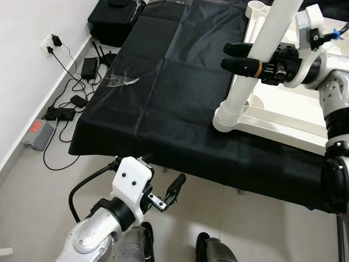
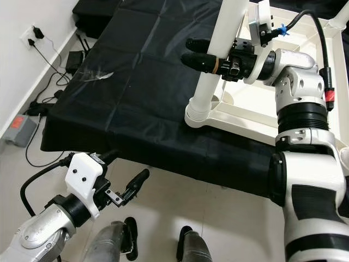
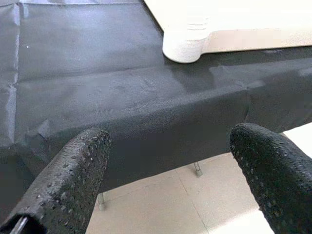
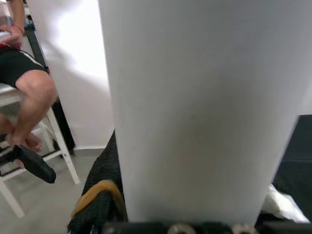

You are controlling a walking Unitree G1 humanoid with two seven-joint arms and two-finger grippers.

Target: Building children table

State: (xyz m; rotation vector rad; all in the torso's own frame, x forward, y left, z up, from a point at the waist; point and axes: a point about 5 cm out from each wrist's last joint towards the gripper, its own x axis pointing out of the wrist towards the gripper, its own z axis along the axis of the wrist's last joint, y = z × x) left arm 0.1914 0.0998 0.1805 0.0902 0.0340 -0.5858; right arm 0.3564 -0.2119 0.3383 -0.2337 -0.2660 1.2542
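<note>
The white children's table (image 1: 283, 117) lies upside down on a surface covered in black cloth (image 1: 163, 82). A white table leg (image 1: 260, 54) stands tilted in the near corner socket (image 1: 229, 117). My right gripper (image 1: 226, 56) is shut on this leg about halfway up, with a black finger on each side and the tips poking out to the left. In the right wrist view the leg (image 4: 200, 107) sits close between the fingers. My left gripper (image 1: 163, 172) hangs low in front of the cloth's near edge, open and empty, its fingers (image 3: 73, 175) spread wide.
A scrap of clear plastic (image 1: 121, 81) lies on the cloth at the left. Cables and power adaptors (image 1: 65, 109) trail over the floor by the left wall. A black case (image 1: 114, 19) stands at the back left. A person's legs (image 4: 24, 83) on a white chair show behind the leg.
</note>
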